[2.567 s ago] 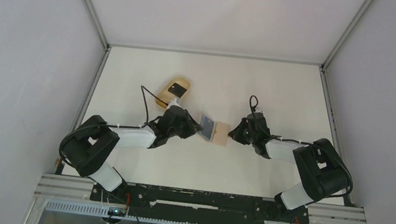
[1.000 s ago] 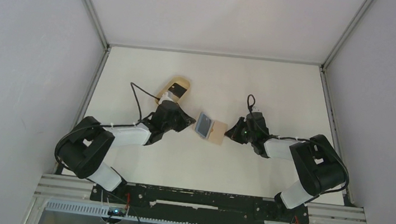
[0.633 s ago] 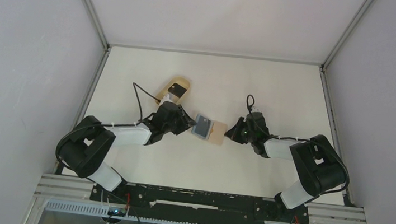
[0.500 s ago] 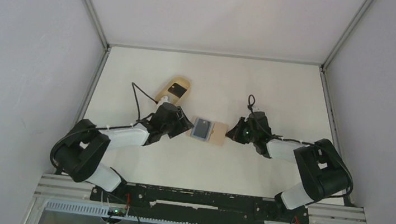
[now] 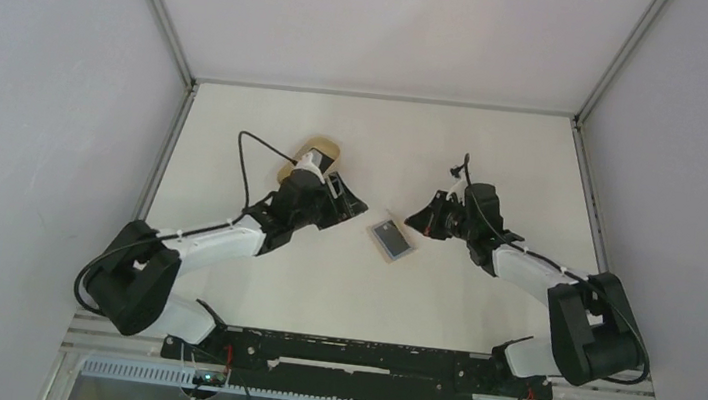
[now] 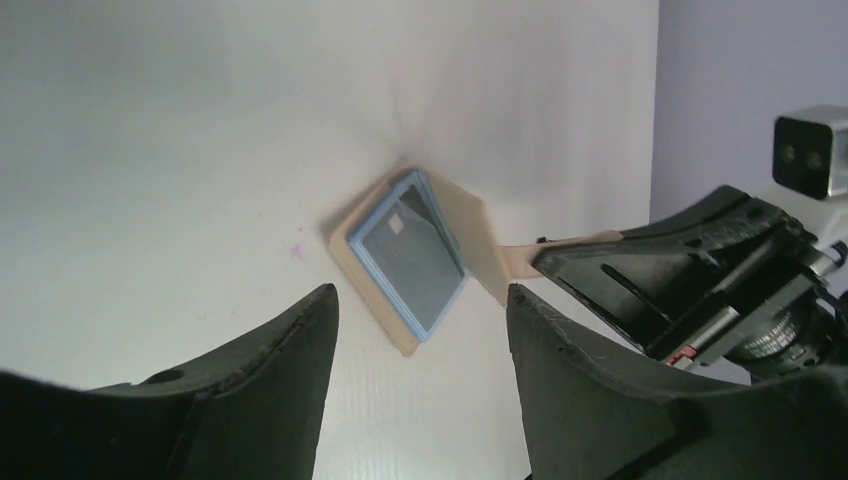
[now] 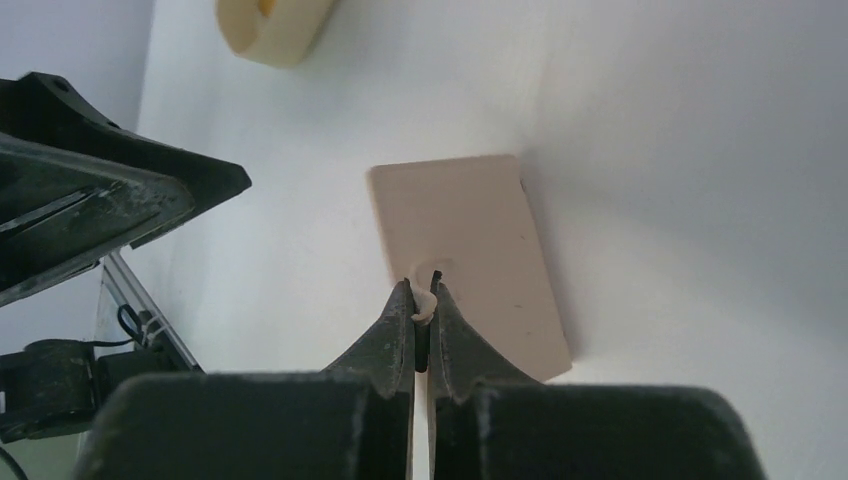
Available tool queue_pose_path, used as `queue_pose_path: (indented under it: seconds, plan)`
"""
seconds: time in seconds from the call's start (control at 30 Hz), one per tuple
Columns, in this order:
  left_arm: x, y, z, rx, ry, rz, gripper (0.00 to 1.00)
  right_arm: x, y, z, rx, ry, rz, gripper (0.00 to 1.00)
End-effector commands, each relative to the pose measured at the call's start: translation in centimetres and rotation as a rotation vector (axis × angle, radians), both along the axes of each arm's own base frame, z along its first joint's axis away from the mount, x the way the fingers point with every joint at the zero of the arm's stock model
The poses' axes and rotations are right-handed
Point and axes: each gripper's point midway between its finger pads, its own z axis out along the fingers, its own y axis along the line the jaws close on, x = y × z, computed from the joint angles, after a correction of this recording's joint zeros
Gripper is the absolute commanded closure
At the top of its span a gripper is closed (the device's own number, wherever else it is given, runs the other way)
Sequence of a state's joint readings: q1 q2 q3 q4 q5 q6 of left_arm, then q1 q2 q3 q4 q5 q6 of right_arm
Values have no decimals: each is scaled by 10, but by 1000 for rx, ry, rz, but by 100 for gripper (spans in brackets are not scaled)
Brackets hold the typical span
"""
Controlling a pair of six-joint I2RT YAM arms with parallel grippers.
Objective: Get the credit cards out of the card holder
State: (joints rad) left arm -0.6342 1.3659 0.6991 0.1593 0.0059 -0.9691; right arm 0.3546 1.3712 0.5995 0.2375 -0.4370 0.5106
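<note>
Card holder, from above (image 5: 410, 252): tan, in the middle of the white table (image 5: 476, 154), between the two arms.
Credit cards, from above (image 5: 390, 236): blue, on top of the holder.
Tray, from above (image 5: 322, 145): tan, partly hidden behind the left arm.
Left gripper, left wrist view (image 6: 420, 300): fingers wide apart, holding nothing.
Credit cards, left wrist view: flat against the holder's face, just past the fingers.
Right gripper, right wrist view (image 7: 425, 300): fingers pinched tight on the holder's little tab (image 7: 428, 288).
Card holder, right wrist view: only its plain tan side shows.
</note>
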Motion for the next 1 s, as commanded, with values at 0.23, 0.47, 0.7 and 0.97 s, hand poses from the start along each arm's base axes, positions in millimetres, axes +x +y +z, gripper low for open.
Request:
queue_pose_path:
  seconds: [0.23,0.47,0.7,0.97]
  plan:
    - [2,-85,6,-195,18,-204,34,0,-24,-27,-136,50,-41,100]
    - [11,-111,12,-283,25,-236,35,-1,-26,-26,-136,51,-38,100]
    - [24,-129,18,-306,29,-258,36,-5,-22,-21,-119,43,-10,100]
    - [25,-118,-11,-153,105,-225,38,-7,-22,-17,-111,40,2,100]
